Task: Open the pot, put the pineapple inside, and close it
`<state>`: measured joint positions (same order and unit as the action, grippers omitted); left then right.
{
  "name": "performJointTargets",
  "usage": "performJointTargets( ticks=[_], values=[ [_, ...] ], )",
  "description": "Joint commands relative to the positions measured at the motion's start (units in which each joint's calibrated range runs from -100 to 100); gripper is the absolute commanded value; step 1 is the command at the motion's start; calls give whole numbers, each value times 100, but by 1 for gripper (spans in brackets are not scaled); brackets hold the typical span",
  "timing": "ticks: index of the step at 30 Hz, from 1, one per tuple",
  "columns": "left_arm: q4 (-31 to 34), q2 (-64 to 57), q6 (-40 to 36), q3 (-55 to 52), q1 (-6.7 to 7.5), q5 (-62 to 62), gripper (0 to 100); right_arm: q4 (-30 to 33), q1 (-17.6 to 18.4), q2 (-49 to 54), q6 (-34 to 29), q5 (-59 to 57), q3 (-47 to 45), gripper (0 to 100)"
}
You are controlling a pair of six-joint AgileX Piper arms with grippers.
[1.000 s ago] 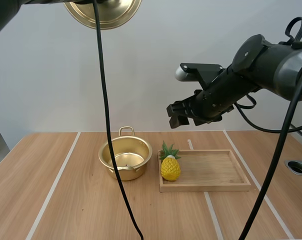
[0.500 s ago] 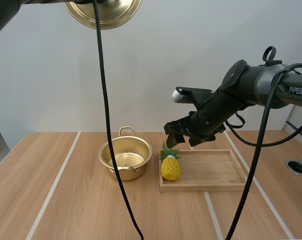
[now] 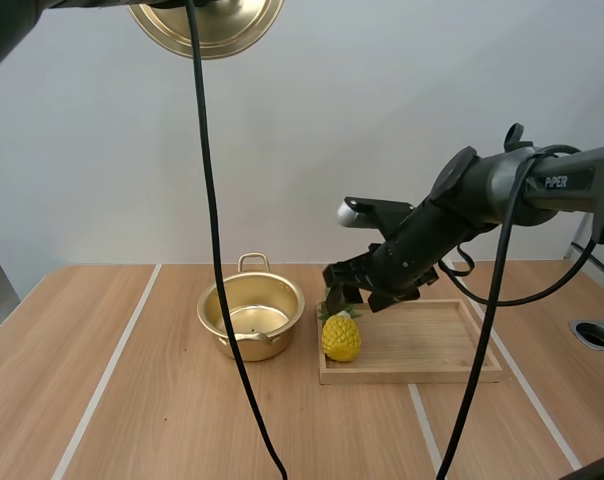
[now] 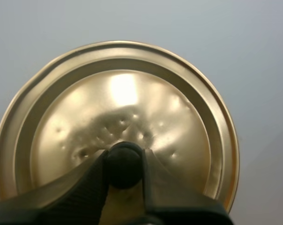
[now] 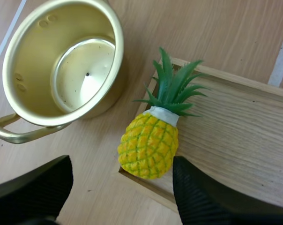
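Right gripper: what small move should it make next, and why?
Probably lower the right gripper a little: its open fingers stand on either side of the pineapple, which lies ungripped at the tray's corner.

Gold pot (image 3: 229, 303) and lid (image 4: 132, 93); yellow, green-topped pineapple (image 3: 341, 338).

The white word "PIPER" is printed on the dark grey casing of the right arm (image 3: 554, 186), at about three o'clock in the high view, reading left to right.
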<state>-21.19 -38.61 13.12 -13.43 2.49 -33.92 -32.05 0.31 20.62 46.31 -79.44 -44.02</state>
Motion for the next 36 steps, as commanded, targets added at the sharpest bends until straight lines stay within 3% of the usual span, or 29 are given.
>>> performJointTargets(
  ticks=[1, 10, 14, 25, 36],
  values=[
    [-86, -15, -28, 29, 7, 128, 0, 59, 106, 18, 147, 98, -2, 100],
    [-86, -15, -28, 29, 7, 128, 0, 309, 498, 18, 84, 1116, -2, 100],
    [-86, -15, -28, 29, 7, 128, 0, 625, 513, 18, 71, 1294, -2, 100],
    [-86, -15, -28, 29, 7, 128, 0, 716, 513, -152, 71, 1880, -645, 100],
    [-86, -15, -28, 29, 7, 128, 0, 715, 513, -708, 71, 2325, -715, 100]
  ],
)
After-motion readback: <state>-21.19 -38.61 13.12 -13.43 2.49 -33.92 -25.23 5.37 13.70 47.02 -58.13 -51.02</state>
